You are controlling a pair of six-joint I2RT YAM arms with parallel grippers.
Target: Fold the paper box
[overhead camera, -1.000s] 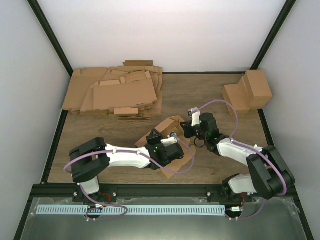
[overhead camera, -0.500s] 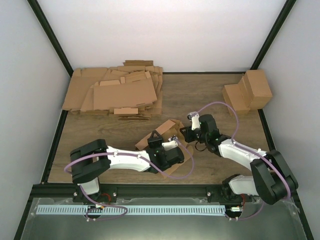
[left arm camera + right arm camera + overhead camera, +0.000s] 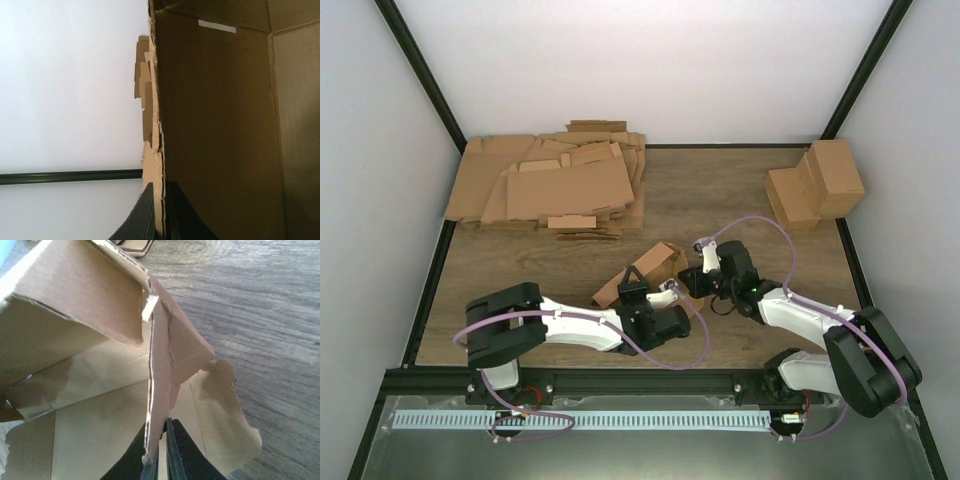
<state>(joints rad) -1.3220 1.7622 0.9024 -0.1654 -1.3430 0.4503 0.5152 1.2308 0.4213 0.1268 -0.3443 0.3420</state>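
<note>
The paper box (image 3: 655, 268) is lying near the middle of the wooden table (image 3: 720, 195), a little toward its near edge, between the two arms. It is only half-formed: some panels are standing up and leaning, and one flap with a rounded edge is lying flat on the wood.

The left gripper (image 3: 160, 186) is holding the box from the left side. Its two dark fingers (image 3: 144, 215) are pressing together on the thin edge of one cardboard wall, so the jaws are closed with only the sheet between them. In the left wrist view this wall is filling the right half of the picture (a small pale strip is showing near its top).

The right gripper (image 3: 162, 422) is meeting the box from the right side. Its jaws are also almost together, and an upright cardboard panel is passing between the fingertips, so it is pinching this panel at its lower edge.

A thick heap of flat cardboard sheets (image 3: 555, 185) is lying at the far left of the table, well apart from the box. Some closed brown cuboids (image 3: 818, 180) are standing at the far right.
</note>
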